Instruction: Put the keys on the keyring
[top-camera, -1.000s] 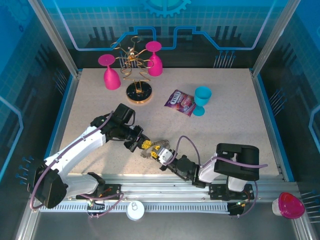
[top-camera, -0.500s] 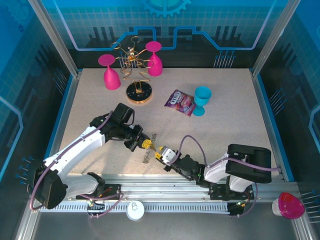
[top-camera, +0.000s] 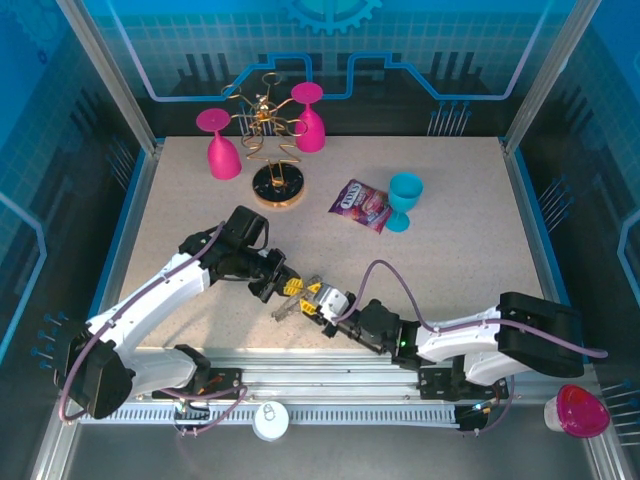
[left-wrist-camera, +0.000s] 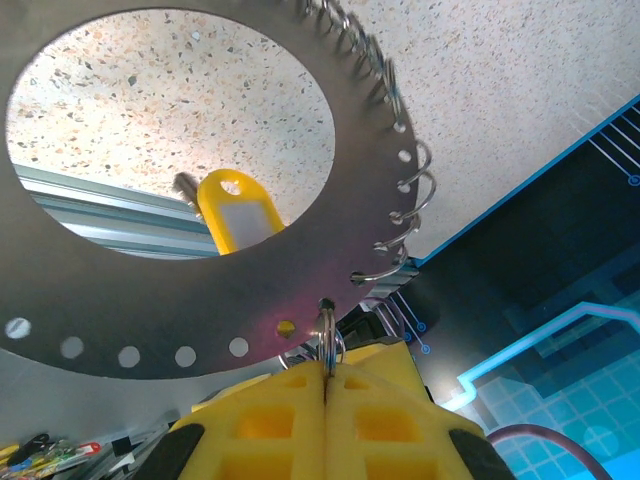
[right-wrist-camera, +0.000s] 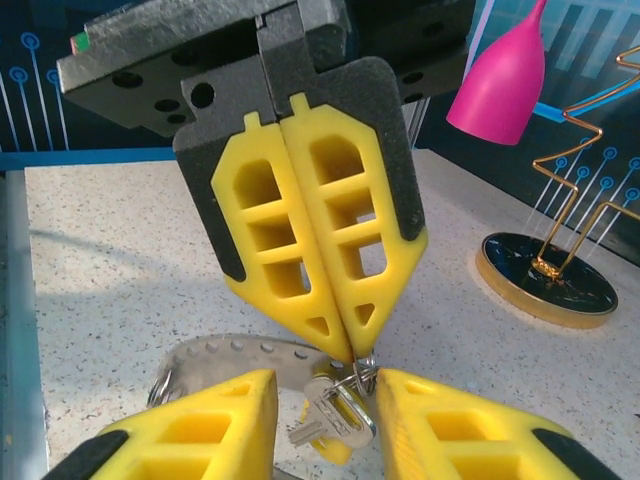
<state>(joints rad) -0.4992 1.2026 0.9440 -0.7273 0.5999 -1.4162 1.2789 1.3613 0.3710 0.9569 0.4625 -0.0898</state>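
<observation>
Where the two arms meet low over the speckled table (top-camera: 450, 270), the largest thing nearby is the gold wire stand (right-wrist-camera: 545, 275). It stands well beyond the right gripper (top-camera: 318, 302) and off to its right, with a pink glass (right-wrist-camera: 505, 75) near it. The flat dark grey ring (left-wrist-camera: 365, 170) sits tilted just ahead of the left gripper (top-camera: 287, 289); whether its lower edge touches the table I cannot tell. That gripper's yellow fingers (right-wrist-camera: 310, 250) are pressed fully together, pinching a small wire loop (left-wrist-camera: 327, 335) at the ring's rim. The right gripper faces them tip to tip, with its own fingers (right-wrist-camera: 200, 425) parted. The small silver key (right-wrist-camera: 335, 410) with its yellow head lies in that gap, right under the left gripper's tips and just beside the ring's rim. Whether the right pads actually press on the key I cannot tell.
</observation>
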